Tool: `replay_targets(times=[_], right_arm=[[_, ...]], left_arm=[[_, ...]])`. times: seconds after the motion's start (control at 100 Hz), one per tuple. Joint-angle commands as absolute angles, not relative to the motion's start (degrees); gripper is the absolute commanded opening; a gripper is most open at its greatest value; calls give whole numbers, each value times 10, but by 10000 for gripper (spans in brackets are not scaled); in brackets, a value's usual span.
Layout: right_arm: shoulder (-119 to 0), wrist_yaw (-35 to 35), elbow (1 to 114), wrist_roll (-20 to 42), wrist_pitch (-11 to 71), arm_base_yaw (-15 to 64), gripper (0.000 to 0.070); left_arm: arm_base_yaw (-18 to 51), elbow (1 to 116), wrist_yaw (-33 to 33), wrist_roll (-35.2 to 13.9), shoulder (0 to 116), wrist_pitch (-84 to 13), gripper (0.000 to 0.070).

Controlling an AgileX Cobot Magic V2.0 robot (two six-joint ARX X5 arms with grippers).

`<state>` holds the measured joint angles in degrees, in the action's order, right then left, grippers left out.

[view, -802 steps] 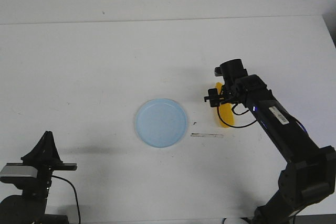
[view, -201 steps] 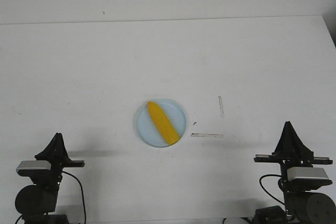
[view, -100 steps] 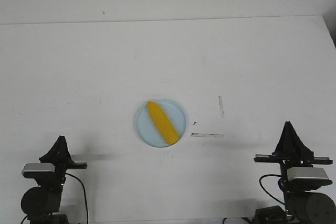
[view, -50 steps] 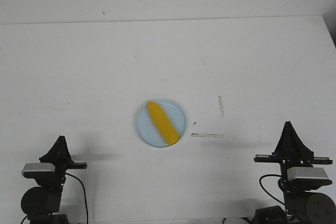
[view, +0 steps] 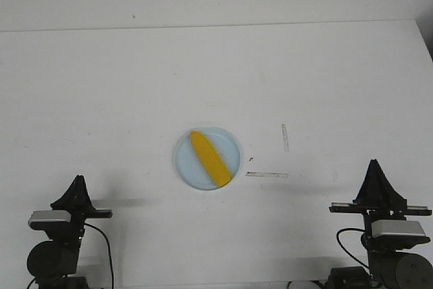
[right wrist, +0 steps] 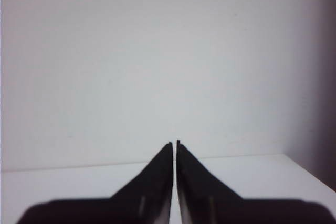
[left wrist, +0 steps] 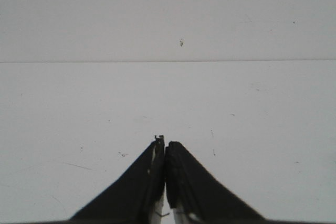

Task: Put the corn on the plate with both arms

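Both arms are matte black: the left arm (view: 57, 241) and the right arm (view: 385, 241) each carry a silver-grey block. Each pincer tapers to a point, left pincer (left wrist: 165, 148), right pincer (right wrist: 175, 148). Thin black cables loop just behind them.
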<state>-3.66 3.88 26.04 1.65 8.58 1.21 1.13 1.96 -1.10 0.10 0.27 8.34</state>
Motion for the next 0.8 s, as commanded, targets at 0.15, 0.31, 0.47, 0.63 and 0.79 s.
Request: replay_targets(times=[0.15, 0.31, 0.47, 0.63, 0.79], right_arm=[[-37, 30, 238, 12, 93, 8, 9], [-24, 29, 171, 12, 49, 8, 9], [0, 24, 115, 12, 28, 8, 9], [-1, -3, 83, 13, 13, 8, 9], [-1, -5, 59, 13, 1, 8, 9]], left_arm=[[10, 7, -9, 4, 2, 91, 1], [10, 7, -9, 4, 2, 91, 1], [10, 7, -9, 4, 2, 91, 1], [10, 7, -9, 4, 2, 91, 1], [10, 7, -9, 4, 2, 91, 1]])
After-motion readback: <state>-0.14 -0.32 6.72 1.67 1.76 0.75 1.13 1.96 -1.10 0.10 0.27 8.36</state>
